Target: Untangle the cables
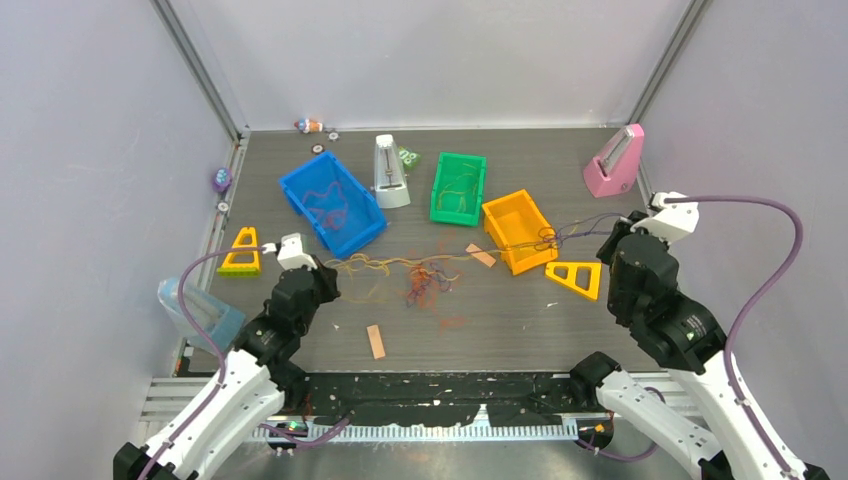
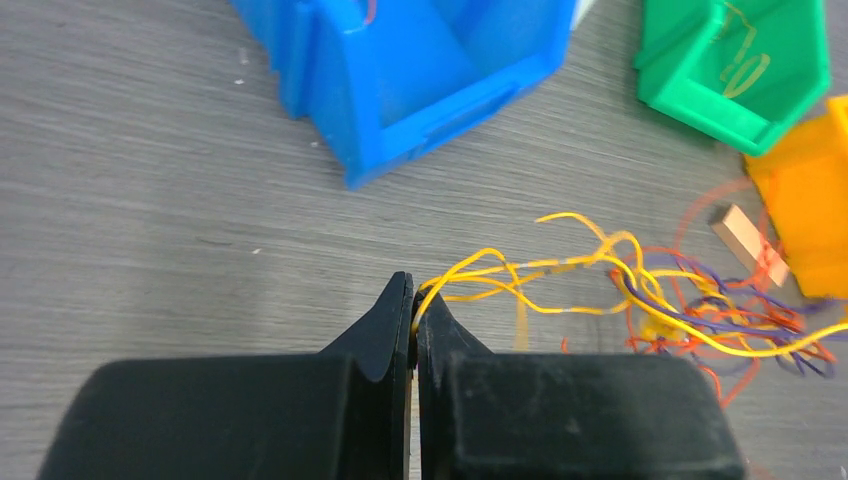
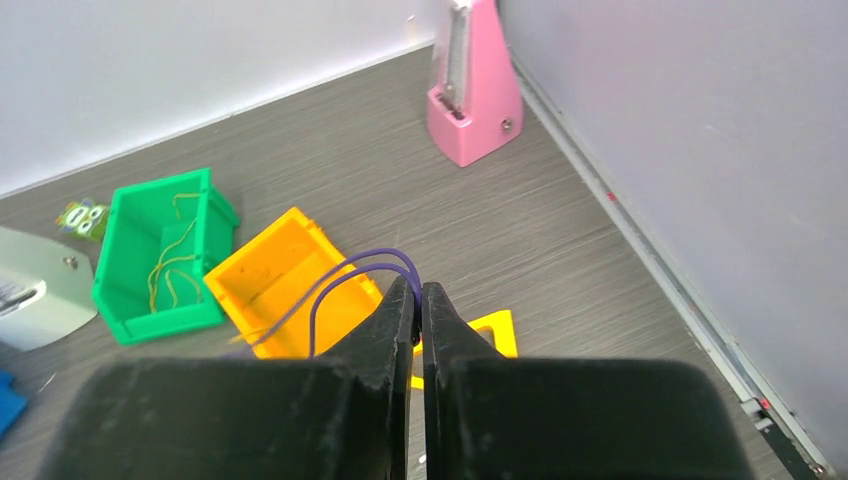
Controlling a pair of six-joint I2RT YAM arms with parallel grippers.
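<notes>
Left hand (image 2: pixel 414 303) is clenched on yellow strands (image 2: pixel 470 262), well left of the orange bin (image 1: pixel 518 231). Right hand (image 3: pixel 418 296) pinches purple strands (image 3: pixel 313 320) to the bin's right. The tangle (image 1: pixel 428 279) hangs in the air just left of the bin. These look like opposed grips, likely to draw the colours apart.

In the top view, a blue plastic bin (image 1: pixel 332 205), white wedge-shaped metronome (image 1: pixel 390 172), green plastic bin (image 1: pixel 458 187) and orange plastic bin (image 1: pixel 518 229) wall off the upper middle of the grey wood-grain table (image 1: pixel 500 320). Thin orange, yellow, red and purple cables (image 1: pixel 425 278) stretch across the centre. Below them the lower middle lies open, save one flat tan strip (image 1: pixel 375 341).
</notes>
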